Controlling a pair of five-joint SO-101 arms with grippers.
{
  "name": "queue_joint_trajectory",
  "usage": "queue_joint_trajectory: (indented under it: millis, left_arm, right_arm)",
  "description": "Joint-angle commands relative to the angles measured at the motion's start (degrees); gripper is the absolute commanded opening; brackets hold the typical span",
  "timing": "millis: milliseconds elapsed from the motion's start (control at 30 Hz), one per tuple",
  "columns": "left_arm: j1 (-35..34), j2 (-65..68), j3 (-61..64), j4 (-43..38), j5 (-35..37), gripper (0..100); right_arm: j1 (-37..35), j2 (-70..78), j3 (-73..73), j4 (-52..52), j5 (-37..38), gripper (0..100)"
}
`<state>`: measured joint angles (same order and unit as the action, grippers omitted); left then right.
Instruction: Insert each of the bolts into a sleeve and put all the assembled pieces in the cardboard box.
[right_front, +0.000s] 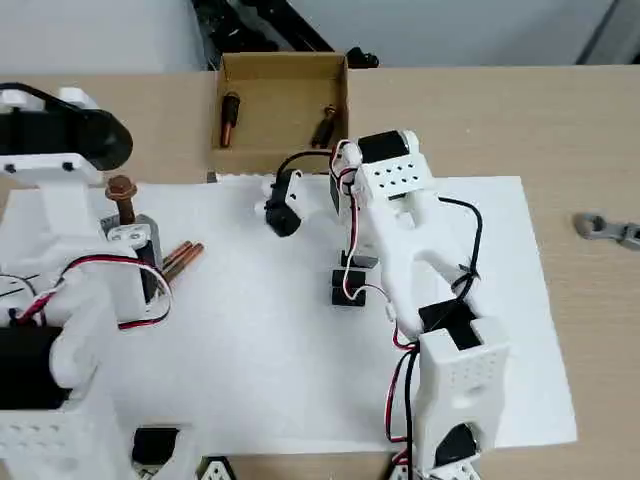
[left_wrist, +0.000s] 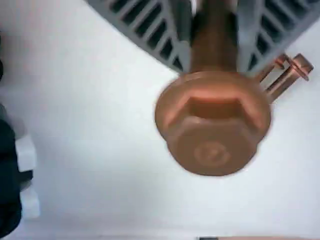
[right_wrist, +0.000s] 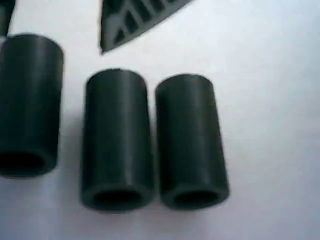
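Observation:
My left gripper (right_front: 125, 215) (left_wrist: 214, 45) is shut on the shaft of a copper bolt (right_front: 121, 190) (left_wrist: 212, 125), held above the white paper at the left, hex head pointing away from the fingers. More loose bolts (right_front: 181, 258) (left_wrist: 287, 75) lie on the paper just beside it. Three black sleeves (right_wrist: 117, 140) lie side by side on the paper, seen in the high view as a dark cluster (right_front: 347, 290) at the centre. My right gripper (right_front: 346, 268) (right_wrist: 55, 20) hangs open just over them, touching none. The cardboard box (right_front: 283, 68) at the back holds two assembled pieces (right_front: 229, 118).
A white paper sheet (right_front: 280, 350) covers the middle of the wooden table. A metal tool (right_front: 605, 228) lies on the bare wood at the far right. The right arm's black wrist camera (right_front: 283, 205) juts out between the box and the sleeves.

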<state>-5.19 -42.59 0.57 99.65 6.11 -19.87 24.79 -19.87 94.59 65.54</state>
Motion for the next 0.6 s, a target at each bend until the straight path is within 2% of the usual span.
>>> queue_joint_trajectory:
  millis: [0,567]
  left_arm:
    - [-0.4,-1.1,1.7,0.7,-0.6,1]
    - [-0.4,-0.7,2.4,-0.2,-0.6,1]
  right_arm:
    - [-0.6,1.0,0.1,0.0,1.1,11.4]
    - [0.4,12.7,0.1,-7.3,1.0,11.2]
